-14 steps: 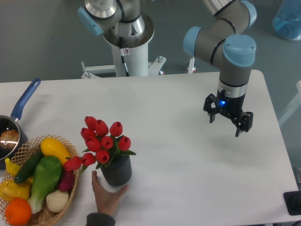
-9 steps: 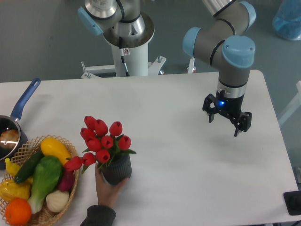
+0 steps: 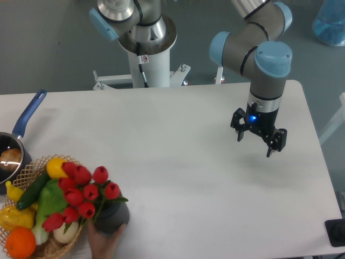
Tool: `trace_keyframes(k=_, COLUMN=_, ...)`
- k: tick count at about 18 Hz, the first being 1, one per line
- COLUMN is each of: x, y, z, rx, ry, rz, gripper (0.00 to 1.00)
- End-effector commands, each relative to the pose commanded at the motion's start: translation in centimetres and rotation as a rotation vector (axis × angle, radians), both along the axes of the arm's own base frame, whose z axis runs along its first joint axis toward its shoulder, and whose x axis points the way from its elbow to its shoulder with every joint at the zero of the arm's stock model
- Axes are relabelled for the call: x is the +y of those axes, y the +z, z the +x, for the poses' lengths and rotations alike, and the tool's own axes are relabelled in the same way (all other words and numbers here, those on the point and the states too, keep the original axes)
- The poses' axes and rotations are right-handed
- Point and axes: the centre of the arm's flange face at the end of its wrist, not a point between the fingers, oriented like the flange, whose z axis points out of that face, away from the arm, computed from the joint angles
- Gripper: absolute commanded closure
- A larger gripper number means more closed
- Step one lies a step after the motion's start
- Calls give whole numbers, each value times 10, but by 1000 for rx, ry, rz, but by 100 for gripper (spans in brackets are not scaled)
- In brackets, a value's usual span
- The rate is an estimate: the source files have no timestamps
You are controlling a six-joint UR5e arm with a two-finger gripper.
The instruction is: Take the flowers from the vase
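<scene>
flowers (image 3: 82,192) in vase (image 3: 112,217), well apart from jaws

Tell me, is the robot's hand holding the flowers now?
No. The robot's hand hangs open and empty over the right side of the table, far from the flowers, which stand in the vase at the front left.

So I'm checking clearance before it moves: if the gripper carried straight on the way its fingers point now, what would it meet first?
The gripper points down, so it would likely meet bare table first. Depth is hard to judge. The flowers sit far off.
</scene>
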Motion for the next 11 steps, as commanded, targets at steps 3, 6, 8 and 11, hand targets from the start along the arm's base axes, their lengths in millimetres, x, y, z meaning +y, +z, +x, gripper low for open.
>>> trace_keyframes(k=3, x=5, y=-6, z=8, rx=-29, ry=-9, rz=38, gripper=0)
trace_keyframes(k=6, x=21, y=-3, z=19, rx=-99, ry=-39, rz=194, gripper=0)
trace_keyframes(k=8, x=35, y=-8, z=38, rx=-131, ry=-65, rz=213, gripper=0)
trace_keyframes(k=11, x=76, y=3, z=72, rx=-170, ry=-20, rz=225, gripper=0)
